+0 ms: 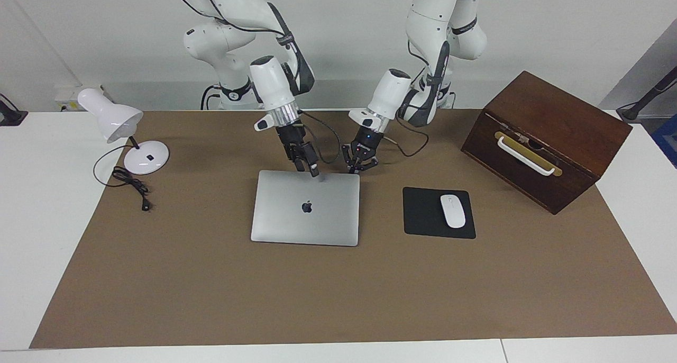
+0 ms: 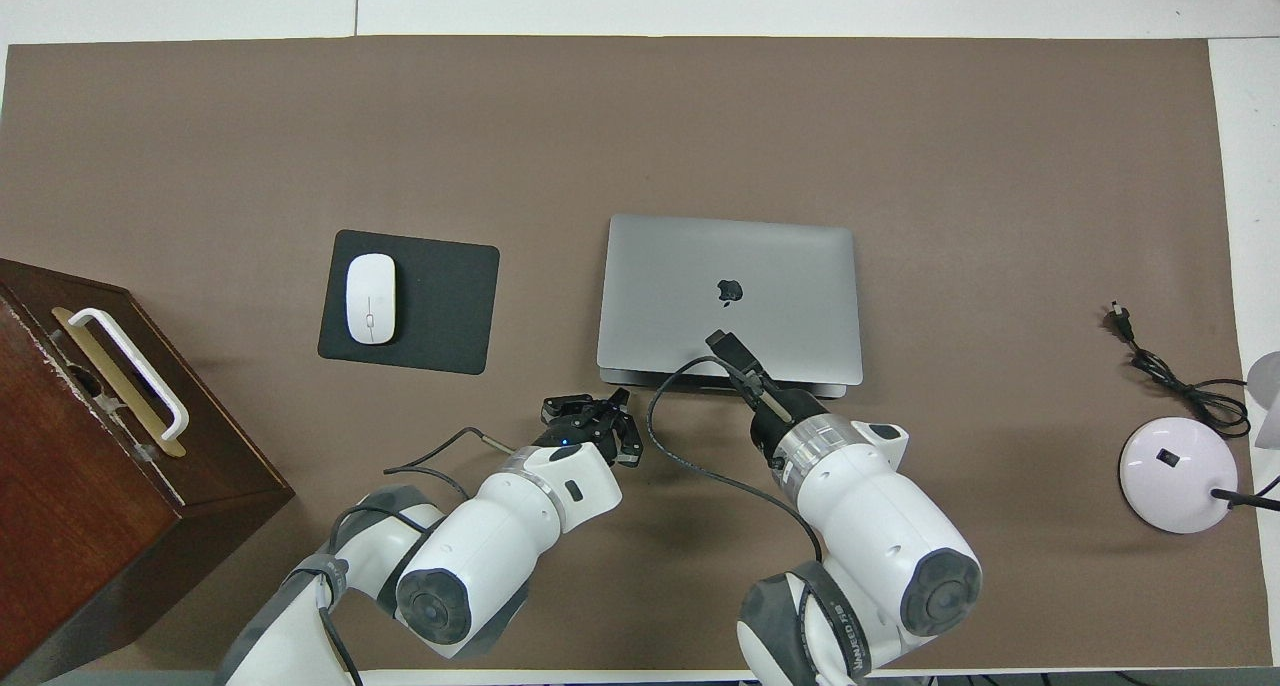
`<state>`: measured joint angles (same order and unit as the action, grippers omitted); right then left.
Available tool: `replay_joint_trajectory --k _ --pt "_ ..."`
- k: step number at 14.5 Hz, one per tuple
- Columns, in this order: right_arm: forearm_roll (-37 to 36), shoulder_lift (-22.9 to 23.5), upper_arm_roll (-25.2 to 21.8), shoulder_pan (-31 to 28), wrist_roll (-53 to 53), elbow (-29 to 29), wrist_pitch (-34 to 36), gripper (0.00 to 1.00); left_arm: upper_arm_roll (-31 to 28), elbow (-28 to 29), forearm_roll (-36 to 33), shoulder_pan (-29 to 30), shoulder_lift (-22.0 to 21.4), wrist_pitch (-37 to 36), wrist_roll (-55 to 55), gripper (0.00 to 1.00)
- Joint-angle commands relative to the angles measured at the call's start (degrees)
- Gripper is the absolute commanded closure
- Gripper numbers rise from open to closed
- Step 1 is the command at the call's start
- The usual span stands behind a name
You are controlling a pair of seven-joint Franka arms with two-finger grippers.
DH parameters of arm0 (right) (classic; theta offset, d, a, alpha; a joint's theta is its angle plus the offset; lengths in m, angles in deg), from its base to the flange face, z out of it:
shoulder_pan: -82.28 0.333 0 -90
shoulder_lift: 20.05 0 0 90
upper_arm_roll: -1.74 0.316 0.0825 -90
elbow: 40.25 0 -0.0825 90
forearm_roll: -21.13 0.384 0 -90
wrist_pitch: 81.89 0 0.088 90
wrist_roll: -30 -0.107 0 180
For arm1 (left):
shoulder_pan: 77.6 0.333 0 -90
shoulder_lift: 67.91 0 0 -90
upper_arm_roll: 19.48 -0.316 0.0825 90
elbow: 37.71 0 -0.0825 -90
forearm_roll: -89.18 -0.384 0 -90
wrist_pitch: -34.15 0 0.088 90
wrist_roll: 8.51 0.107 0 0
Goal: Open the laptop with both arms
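Left gripper (image 1: 355, 168), fingertips pressed together, holding nothing, sits low over the mat (image 1: 211, 299) just off the laptop's (image 1: 305, 207) corner at the left arm's end, on the edge nearest the robots. Reads as a brace or a waiting prod: placed at the corner to pin or steady the base, not to grasp.

Right gripper (image 1: 313, 171) has its tip down at the same near edge, about mid-width, and over the lid in the overhead view (image 2: 722, 343). Its fingers are apart, how far I cannot tell. From the facing camera the tip looks to touch or nearly touch the lid's edge. Overhead, a thin lip of the base shows under the lid along that edge, so the opening seam probably faces the robots. That explains both tools crowding this side.

Laptop lies flat, lid slightly open, logo up, directly ahead of both tips.

Away from the left gripper toward the left arm's end: black mouse pad (image 1: 426, 212) with white mouse (image 1: 453, 210) on it, then wooden box (image 1: 545, 138) with a white handle. Off the right gripper toward the right arm's end: white desk lamp (image 1: 127, 135), cord loose on the mat.

Judgement: lift not yet begun.
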<state>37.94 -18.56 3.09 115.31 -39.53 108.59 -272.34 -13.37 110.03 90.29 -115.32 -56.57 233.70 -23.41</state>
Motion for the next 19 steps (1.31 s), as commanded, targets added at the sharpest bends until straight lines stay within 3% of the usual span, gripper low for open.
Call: replay_joint_trajectory --k 1,5,19 --pt "1.1 0.8 0.2 -0.3 -0.2 -0.7 -0.9 0.00 0.0 -1.6 -1.5 1.0 1.0 1.1 0.3 1.00" --pt "1.1 0.9 0.2 -0.5 -0.1 -1.1 -0.7 0.00 0.0 -3.8 -1.5 1.0 3.7 1.2 0.3 1.00" --pt "1.1 1.9 0.2 -1.3 -0.1 -3.3 0.6 0.00 0.0 -4.4 -4.1 3.0 5.5 1.0 0.3 1.00"
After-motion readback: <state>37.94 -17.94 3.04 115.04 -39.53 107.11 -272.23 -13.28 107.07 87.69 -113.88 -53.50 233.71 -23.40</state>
